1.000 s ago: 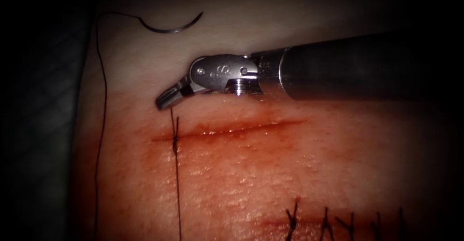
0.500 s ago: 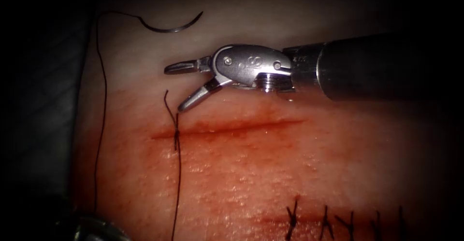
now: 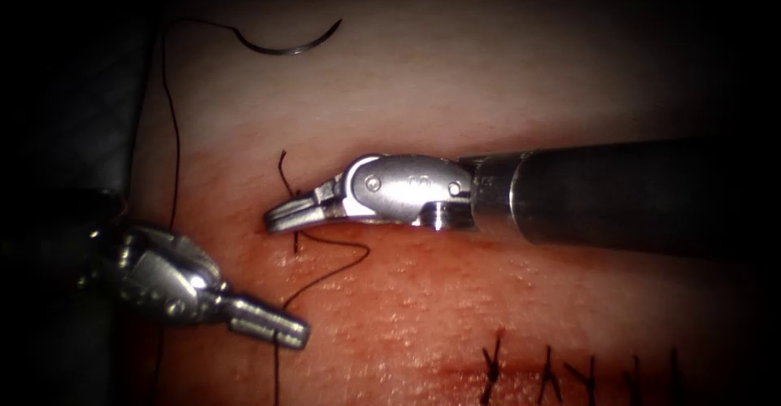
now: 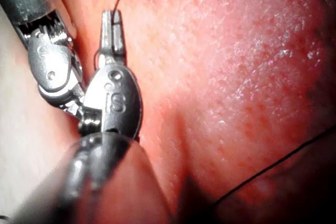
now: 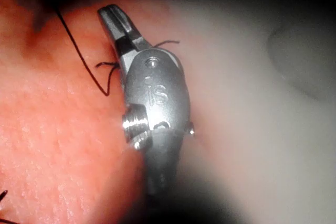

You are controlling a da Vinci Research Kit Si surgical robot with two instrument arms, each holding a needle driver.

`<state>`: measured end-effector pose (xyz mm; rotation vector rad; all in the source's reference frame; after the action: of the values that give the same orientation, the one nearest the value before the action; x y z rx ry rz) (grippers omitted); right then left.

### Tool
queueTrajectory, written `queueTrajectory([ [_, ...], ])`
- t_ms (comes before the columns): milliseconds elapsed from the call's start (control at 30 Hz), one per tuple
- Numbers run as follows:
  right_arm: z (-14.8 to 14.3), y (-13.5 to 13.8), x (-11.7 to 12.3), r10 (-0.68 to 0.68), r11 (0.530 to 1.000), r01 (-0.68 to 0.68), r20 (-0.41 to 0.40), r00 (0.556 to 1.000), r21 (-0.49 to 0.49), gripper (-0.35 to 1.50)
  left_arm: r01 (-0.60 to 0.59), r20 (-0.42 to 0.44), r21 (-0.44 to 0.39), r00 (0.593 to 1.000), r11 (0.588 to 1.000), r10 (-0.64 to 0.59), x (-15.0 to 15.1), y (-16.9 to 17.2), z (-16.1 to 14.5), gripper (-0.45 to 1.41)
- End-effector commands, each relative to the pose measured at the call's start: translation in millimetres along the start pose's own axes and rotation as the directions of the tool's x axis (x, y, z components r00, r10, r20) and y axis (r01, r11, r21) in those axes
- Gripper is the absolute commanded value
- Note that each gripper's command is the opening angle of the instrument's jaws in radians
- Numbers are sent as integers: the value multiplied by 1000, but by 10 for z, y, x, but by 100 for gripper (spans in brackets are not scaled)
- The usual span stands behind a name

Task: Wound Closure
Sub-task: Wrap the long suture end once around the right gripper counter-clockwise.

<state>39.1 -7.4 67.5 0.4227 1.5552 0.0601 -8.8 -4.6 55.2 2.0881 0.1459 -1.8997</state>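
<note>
My left tool [image 3: 281, 329] pinches the thread [image 3: 321, 276] below the cut. My right tool [image 3: 285, 215] has its jaws pressed together at the knot [image 3: 294, 229]. The needle [image 3: 286, 41] lies free on the tissue [image 3: 455, 308], well above.

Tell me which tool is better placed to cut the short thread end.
Right, probably: the right tool lies across the thread, and only it cuts. The left tool holds thread lower down. The needle lies free on the tissue.
</note>
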Motion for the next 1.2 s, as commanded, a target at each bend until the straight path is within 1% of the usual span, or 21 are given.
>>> queueTrajectory([
  [33, 12, 2, -9, 0, 1000, 0, 0, 1000, 20, -35, -6, -3, -1, 1000, 1000, 6, -8, -4, 2, -45],
  [100, 15, 2, -13, 16, 999, -15, -19, 1000, 51, -35, -27, 4, 3, 1000, 1000, 27, -12, -11, -7, -45],
  [200, 14, 0, -12, 25, 995, -21, -32, 999, 101, -35, -33, 35, 15, 999, 999, 32, -20, -22, -23, -45],
  [233, 14, -2, -11, 32, 991, -26, -41, 999, 130, -35, -28, 42, 37, 999, 999, 26, -27, -27, -32, -45],
  [333, 14, -6, -9, 39, 984, -27, -65, 997, 176, -35, -21, 62, 65, 998, 998, 17, -45, -33, -45, -45],
  [367, 13, -7, -8, 47, 981, -33, -70, 996, 193, -35, -17, 79, 74, 997, 997, 12, -57, -35, -49, -45],
  [400, 13, -8, -8, 52, 980, -35, -80, 995, 196, -35, -16, 86, 76, 996, 997, 10, -62, -36, -51, -45],
  [433, 12, -9, -8, 62, 979, -41, -102, 993, 198, -35, -14, 104, 88, 995, 996, 5, -74, -38, -56, -45],
  [500, 10, -9, -8, 68, 980, -45, -118, 991, 194, -35, -12, 120, 93, 993, 996, 1, -85, -39, -60, -45],
  [533, 8, -10, -8, 76, 981, -50, -133, 988, 189, -35, -10, 145, 101, 989, 995, -5, -99, -39, -65, -45],
  [567, 6, -11, -8, 83, 981, -56, -142, 986, 185, -35, -10, 150, 102, 989, 995, -5, -102, -38, -66, -45],
  [600, 2, -11, -7, 92, 983, -62, -172, 981, 171, -35, -12, 163, 105, 987, 994, -5, -112, -36, -68, -45],
  [667, -2, -10, -5, 106, 986, -79, -190, 976, 146, -35, -17, 176, 106, 984, 994, -2, -123, -31, -69, -45],
  [767, -10, -12, -3, 134, 989, -114, -240, 962, 97, -35, 2, 187, 113, 982, 994, -24, -139, -19, -68, -45],
  [833, -13, -12, -3, 141, 989, -126, -256, 956, 76, -35, 8, 191, 115, 981, 993, -30, -144, -14, -66, -45],
  [900, -18, -11, -1, 151, 988, -150, -289, 945, 26, -35, 16, 199, 113, 979, 993, -38, -150, -7, -64, -45],
  [967, -22, -8, 1, 154, 987, -163, -317, 936, -3, -35, 16, 198, 112, 979, 994, -39, -153, -2, -63, -45],
  [1067, -25, -6, 2, 162, 981, -189, -325, 932, -52, -35, 31, 192, 111, 980, 993, -52, -158, 6, -61, -45],
  [1100, -25, -7, 2, 162, 978, -196, -317, 934, -76, -35, 29, 191, 110, 980, 994, -50, -158, 8, -59, -45],
  [1167, -21, -10, -1, 186, 957, -238, -276, 943, -166, -35, 34, 182, 108, 982, 994, -53, -160, 14, -53, -45],
  [1200, -19, -11, -2, 198, 948, -253, -265, 944, -193, -35, 32, 182, 107, 982, 994, -51, -161, 16, -50, -45],
])
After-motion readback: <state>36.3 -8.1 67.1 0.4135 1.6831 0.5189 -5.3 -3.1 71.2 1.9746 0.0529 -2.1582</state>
